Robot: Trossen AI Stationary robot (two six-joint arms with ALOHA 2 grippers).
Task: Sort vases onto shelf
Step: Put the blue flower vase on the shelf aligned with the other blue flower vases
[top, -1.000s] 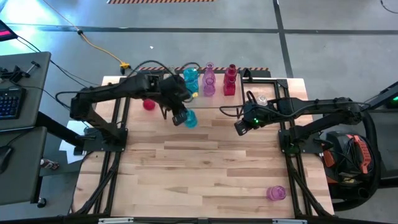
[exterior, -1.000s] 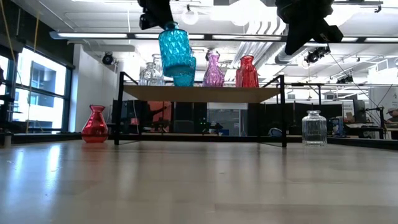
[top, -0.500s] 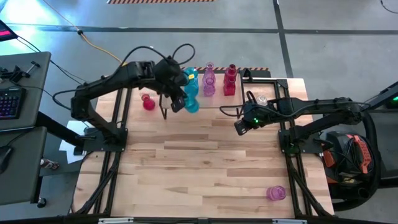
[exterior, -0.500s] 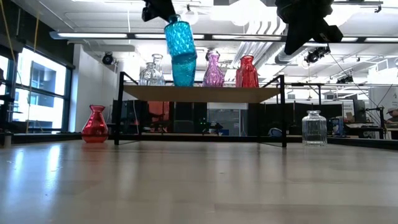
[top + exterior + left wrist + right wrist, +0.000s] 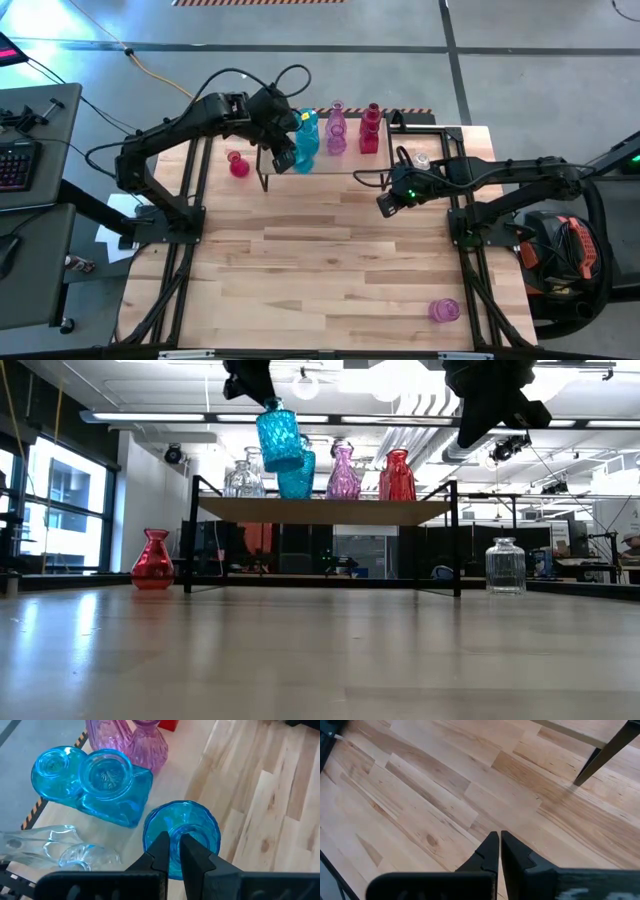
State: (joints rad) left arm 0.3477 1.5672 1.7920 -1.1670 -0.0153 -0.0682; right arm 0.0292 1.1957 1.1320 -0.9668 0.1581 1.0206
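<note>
My left gripper [image 5: 286, 160] is shut on a teal-blue faceted vase [image 5: 280, 437], which hangs above the near edge of the shelf [image 5: 320, 510]. On the shelf's top stand clear, teal, pink and red vases [image 5: 397, 475], each on its base. The left wrist view shows the held vase [image 5: 200, 832] from above, beside the teal vases [image 5: 95, 785]. My right gripper [image 5: 384, 206] hovers shut above the bare table, right of the shelf's middle, with nothing in it. My left gripper pinches the teal-blue vase at the rim of its mouth [image 5: 176, 831] between its two fingers, which stand close together. The fingers come slanting down from above. The vase hangs below them, slightly tilted, clear of the shelf and the table.
A red vase [image 5: 238, 165] stands on the table left of the shelf. A clear jar [image 5: 422, 160] stands to its right. A pink vase [image 5: 444, 311] lies near the table's near right corner. The wide wooden table [image 5: 320, 270] stretches in front of the shelf.
My left gripper has carried the teal-blue vase up and toward the table's far edge, from over the table in front of the shelf to above the shelf's near edge. The vase has swung a little while hanging and stays clear.
</note>
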